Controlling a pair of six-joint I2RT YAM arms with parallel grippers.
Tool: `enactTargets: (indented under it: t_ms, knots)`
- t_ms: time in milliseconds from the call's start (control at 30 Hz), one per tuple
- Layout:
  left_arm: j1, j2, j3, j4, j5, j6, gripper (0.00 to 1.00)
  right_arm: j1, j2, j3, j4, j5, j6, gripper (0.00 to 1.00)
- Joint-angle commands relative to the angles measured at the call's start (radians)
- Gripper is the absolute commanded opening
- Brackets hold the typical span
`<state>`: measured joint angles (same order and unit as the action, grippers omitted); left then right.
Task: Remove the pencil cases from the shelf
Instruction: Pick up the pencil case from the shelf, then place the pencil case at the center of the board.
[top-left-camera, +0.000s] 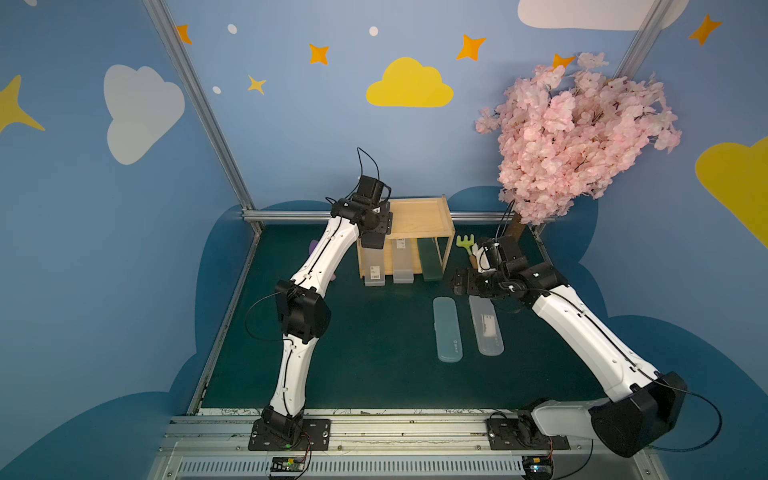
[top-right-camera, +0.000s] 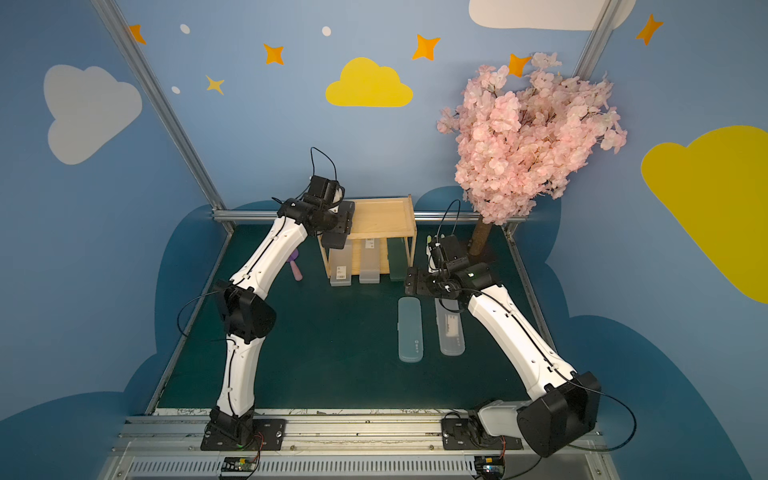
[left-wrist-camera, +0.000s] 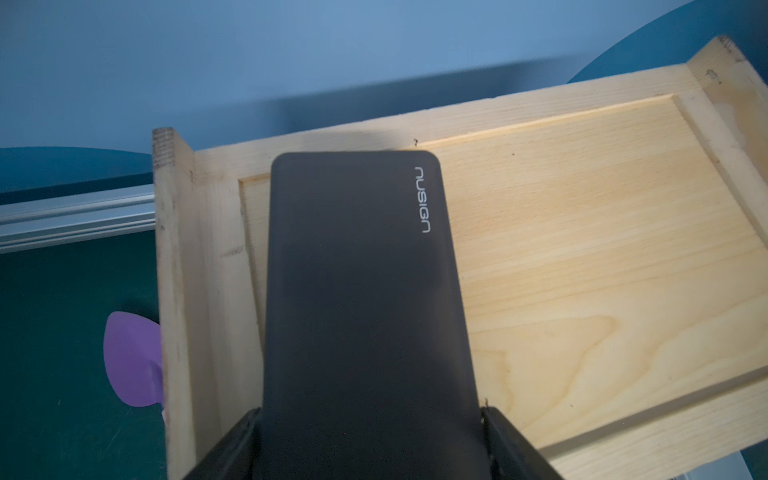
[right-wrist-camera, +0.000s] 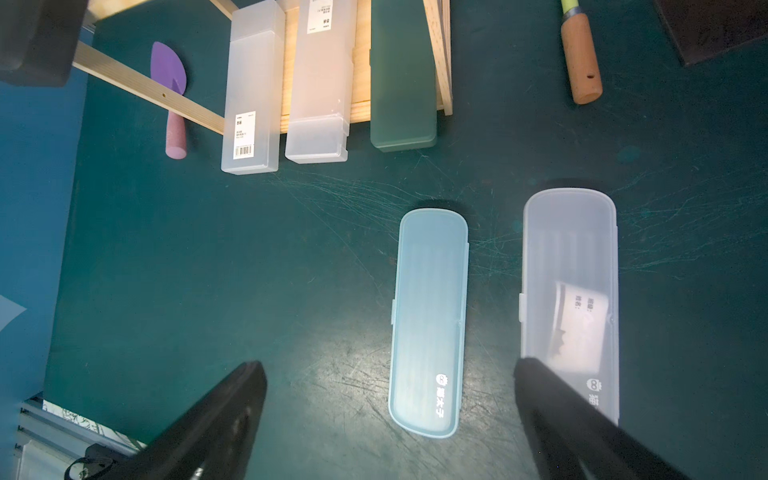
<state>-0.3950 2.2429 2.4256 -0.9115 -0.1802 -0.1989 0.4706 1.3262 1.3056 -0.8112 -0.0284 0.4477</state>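
Observation:
My left gripper (left-wrist-camera: 371, 411) is at the light-wood shelf (top-left-camera: 419, 216), its jaws pressed against both long sides of a black pencil case (left-wrist-camera: 361, 291) lying on the top tray (left-wrist-camera: 582, 249). In the lower tier lie two frosted grey cases (right-wrist-camera: 253, 83) (right-wrist-camera: 322, 83) and a dark green case (right-wrist-camera: 403, 83), their ends sticking out at the front. A teal-blue round-ended case (top-left-camera: 448, 330) and a clear round-ended case (top-left-camera: 486, 326) lie side by side on the green mat. My right gripper (right-wrist-camera: 390, 365) hangs open above them, holding nothing.
A purple toy trowel (top-right-camera: 296, 268) lies on the mat left of the shelf. A green toy rake (top-left-camera: 465, 243) with a wooden handle (right-wrist-camera: 582, 62) lies to the shelf's right. A pink blossom tree (top-left-camera: 577, 137) stands at the back right corner.

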Motion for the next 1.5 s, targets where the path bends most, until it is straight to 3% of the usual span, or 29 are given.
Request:
enactTargets:
  t_ms: [0,300,600,800,933,1167,1467]
  knots:
    - [-0.017,-0.019,0.021,-0.043,-0.020,-0.007,0.76,-0.007,-0.032,-0.009,0.014,-0.008,-0.006,0.98]
    - [-0.083,-0.175,-0.126,-0.047,-0.063,-0.072,0.75,-0.017,-0.067,-0.004,0.019,-0.025,-0.016,0.98]
    - [-0.221,-0.570,-0.623,0.145,-0.166,-0.205,0.75,-0.022,-0.128,0.022,-0.001,-0.073,-0.044,0.98]
    - [-0.413,-0.773,-0.942,0.185,-0.296,-0.367,0.75,-0.023,-0.186,-0.020,-0.012,-0.103,-0.044,0.98]
    - [-0.520,-0.869,-1.188,0.298,-0.317,-0.504,0.75,-0.023,-0.217,-0.038,-0.036,-0.108,-0.040,0.98]
    - [-0.619,-0.850,-1.420,0.517,-0.329,-0.642,0.75,-0.023,-0.242,-0.078,-0.055,-0.084,-0.032,0.98]
    - [-0.619,-0.604,-1.363,0.600,-0.213,-0.689,0.76,-0.024,-0.216,-0.094,-0.047,-0.082,0.008,0.98]
